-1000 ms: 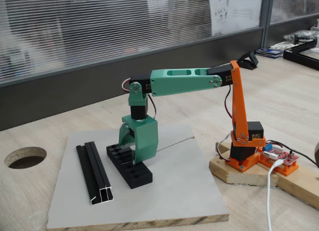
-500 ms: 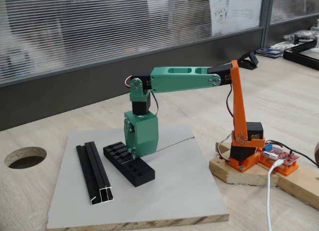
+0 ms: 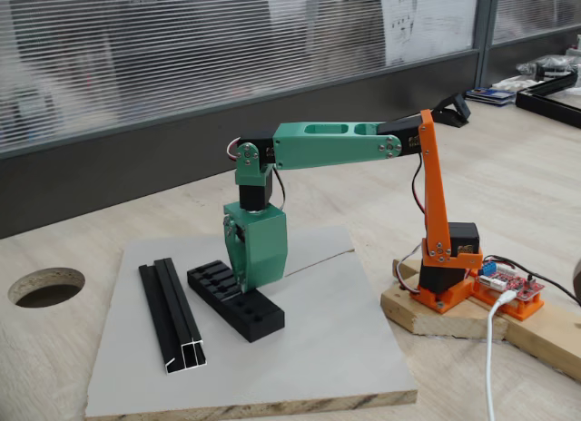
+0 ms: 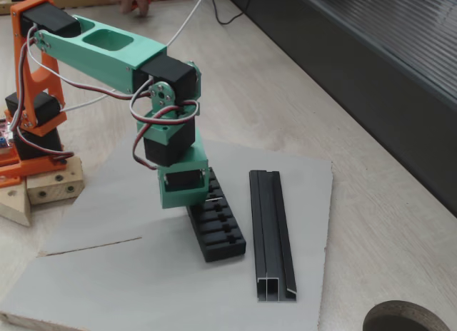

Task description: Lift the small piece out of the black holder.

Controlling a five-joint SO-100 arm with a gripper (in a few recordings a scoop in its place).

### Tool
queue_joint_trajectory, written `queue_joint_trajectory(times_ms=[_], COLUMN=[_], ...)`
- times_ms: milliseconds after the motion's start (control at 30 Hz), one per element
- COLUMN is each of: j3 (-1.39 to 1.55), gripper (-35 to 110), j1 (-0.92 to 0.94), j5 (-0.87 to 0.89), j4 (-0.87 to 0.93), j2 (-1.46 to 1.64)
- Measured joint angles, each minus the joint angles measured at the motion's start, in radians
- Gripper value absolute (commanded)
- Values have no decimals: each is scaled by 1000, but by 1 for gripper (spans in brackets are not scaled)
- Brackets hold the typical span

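My gripper (image 3: pixel 243 287) is down on the black holder (image 3: pixel 238 302), near the middle of the grey board (image 3: pixel 300 348), jaws closed together at its top. Small piece is too tiny to make out, so can't tell if I'm pinching it. Black rail (image 4: pixel 270 231) lies beside the holder, apart from it.

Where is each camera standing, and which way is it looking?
A fixed view: stands low at the table's front, looking across at the window blinds; the whole arm shows, orange base on the right, green end effector down on the black holder.
A fixed view: stands higher on the opposite side, looking down; orange base on the left, end effector over the holder.
Shared: both show the holder, the black rail and the grey board.
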Motion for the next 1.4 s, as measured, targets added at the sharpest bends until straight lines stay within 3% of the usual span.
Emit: queue_joint_trajectory(times_ms=[533, 1400], j3=[2, 2], gripper=[4, 4], j1=[3, 21], j5=[-34, -35], j4=[0, 6], j2=[21, 620])
